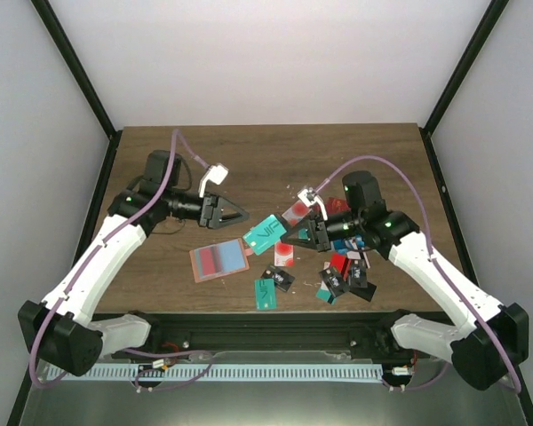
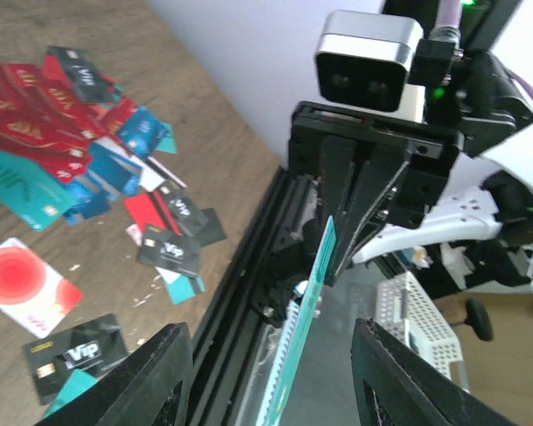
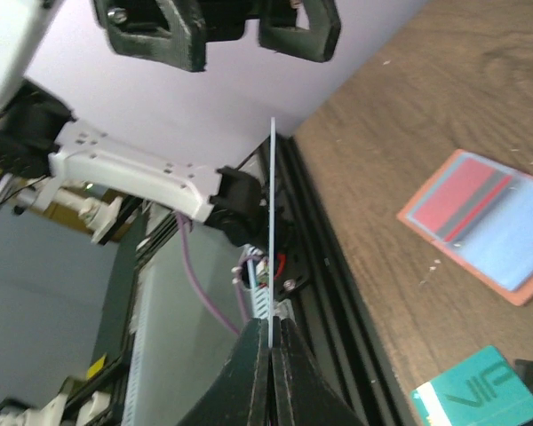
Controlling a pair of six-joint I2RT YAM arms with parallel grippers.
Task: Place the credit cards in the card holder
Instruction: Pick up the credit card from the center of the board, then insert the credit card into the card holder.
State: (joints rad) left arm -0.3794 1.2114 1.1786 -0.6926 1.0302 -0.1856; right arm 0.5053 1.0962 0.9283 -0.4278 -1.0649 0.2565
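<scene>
Most cards [image 1: 345,269] lie loose near the table's [image 1: 266,160] front edge, beside the open card holder [image 1: 219,259]. Beyond, the right gripper's [image 1: 290,238] jaws pinch a teal card [image 1: 265,232] aloft, and the left gripper's [image 1: 240,215] jaws stand spread. Filling looks barely begun.

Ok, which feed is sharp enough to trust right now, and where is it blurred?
Top external: evenly lit, sharp, no glare on the table. Left wrist: its own fingers blurred up close, loose credit cards readable. Right wrist: card holder soft; the held teal card edge-on, just a thin line.
</scene>
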